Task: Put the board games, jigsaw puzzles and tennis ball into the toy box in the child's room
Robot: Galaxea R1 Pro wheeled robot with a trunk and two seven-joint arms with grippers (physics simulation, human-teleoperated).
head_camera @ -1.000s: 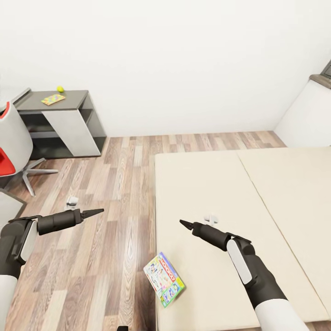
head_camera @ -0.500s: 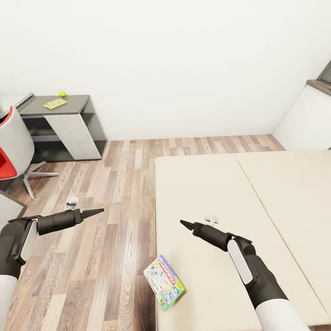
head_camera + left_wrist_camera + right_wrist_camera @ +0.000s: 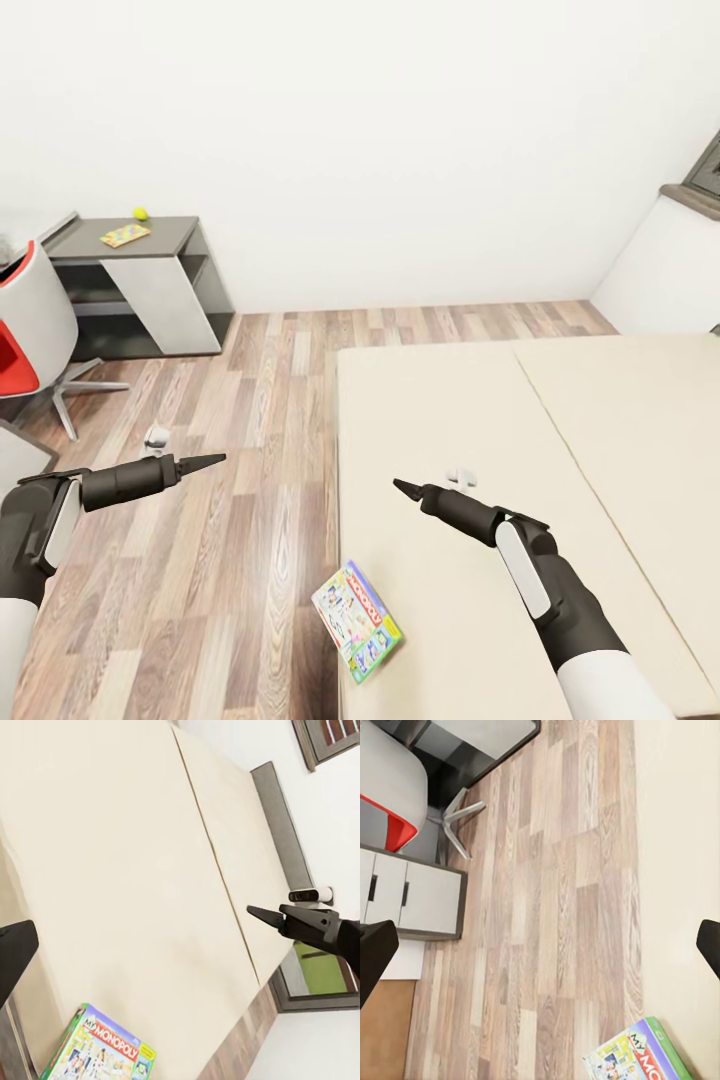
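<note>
Low cream bed (image 3: 520,450) at the right of the head view, made of two plain mattresses side by side, with a white-green board game (image 3: 357,620) lying tilted at its near left corner and overhanging the edge toward the wood-plank floor (image 3: 250,500). Dark grey counter (image 3: 170,232) against the far white wall at the left, carrying a flat multicoloured jigsaw puzzle (image 3: 125,235) and, just beyond it, a small yellow-green tennis ball (image 3: 141,213).
</note>
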